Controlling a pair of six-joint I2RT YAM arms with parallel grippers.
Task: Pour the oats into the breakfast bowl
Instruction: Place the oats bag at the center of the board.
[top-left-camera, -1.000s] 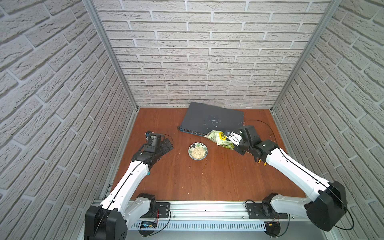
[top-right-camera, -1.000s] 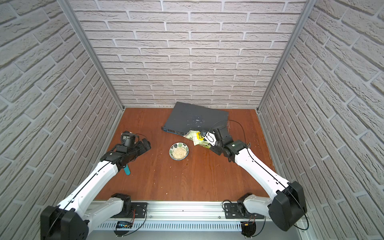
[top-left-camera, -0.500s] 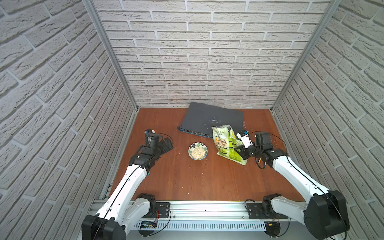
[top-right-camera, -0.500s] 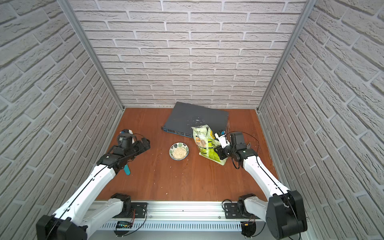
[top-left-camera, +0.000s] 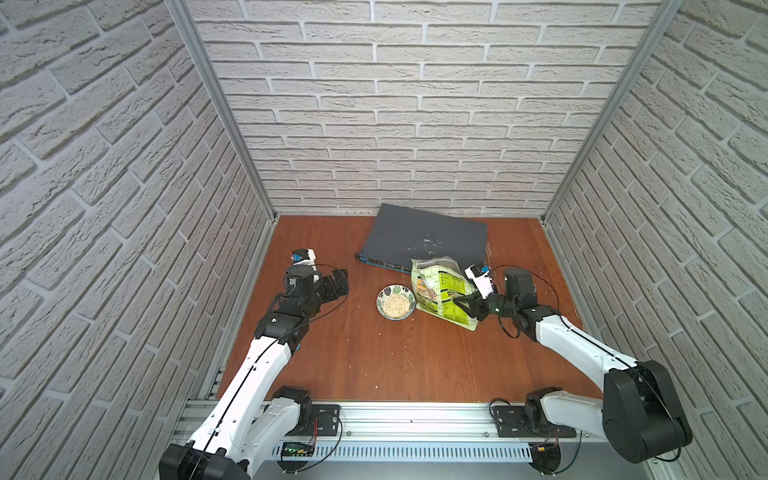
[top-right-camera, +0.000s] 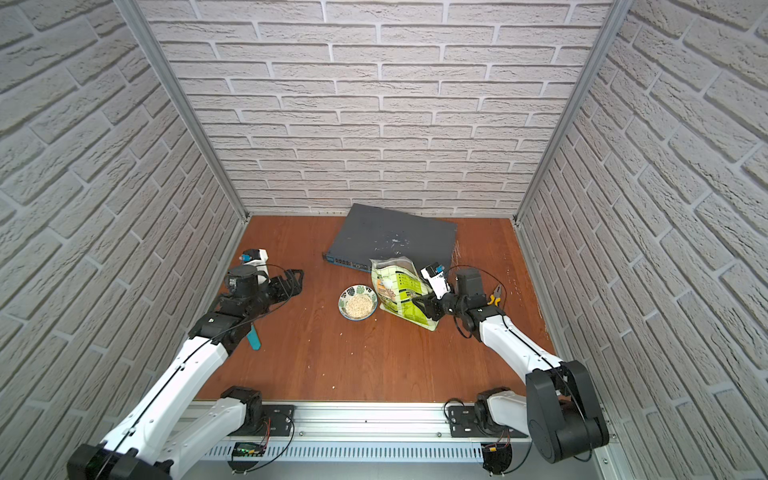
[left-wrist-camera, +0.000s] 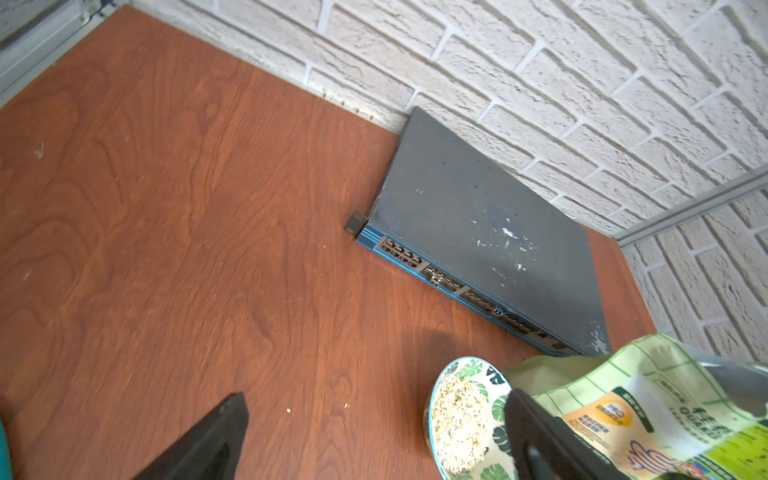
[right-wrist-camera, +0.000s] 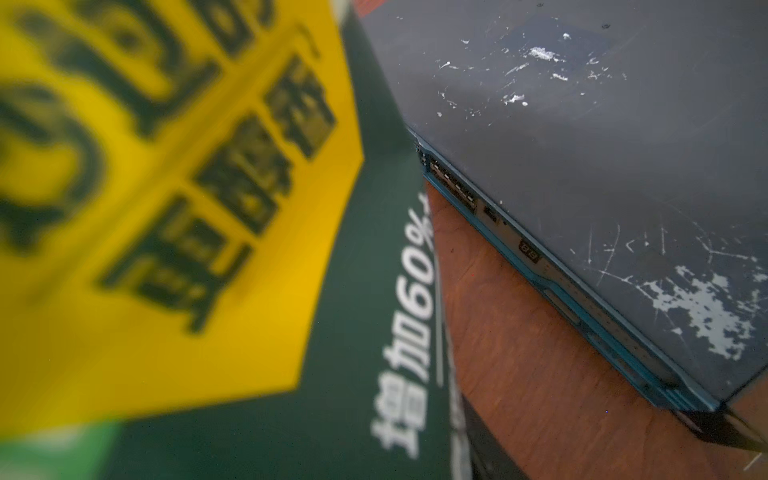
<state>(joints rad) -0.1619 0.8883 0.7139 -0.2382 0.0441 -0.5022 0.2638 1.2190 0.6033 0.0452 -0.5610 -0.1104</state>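
The oats (top-left-camera: 395, 306) lie in a pale heap inside the breakfast bowl (top-left-camera: 384, 292), which sits on the reddish wooden table (top-left-camera: 374, 365) near its middle; the green oat pouch (top-left-camera: 436, 286) stands upright just beside the bowl on the robot's right, its top open and its base on the wood, in front of the dark grey network switch (top-left-camera: 424, 241) that lies flat against the back wall.

The right gripper (top-left-camera: 466, 306) is at the pouch's lower outer edge, low over the table; its black fingers overlap the pouch in both top views, but whether they pinch the foil or merely flank it I cannot tell, since the right wrist view is filled by a blurred yellow label and dark green panel and shows no fingertip.

The left gripper (top-left-camera: 338, 282) hangs over bare wood, well apart from the bowl, with its jaws spread wide and nothing between them; in the left wrist view its two fingers (left-wrist-camera: 208, 440) frame a stretch of table and the bowl beyond.

Yellow-handled pliers (top-right-camera: 495, 300) lie behind the right wrist.
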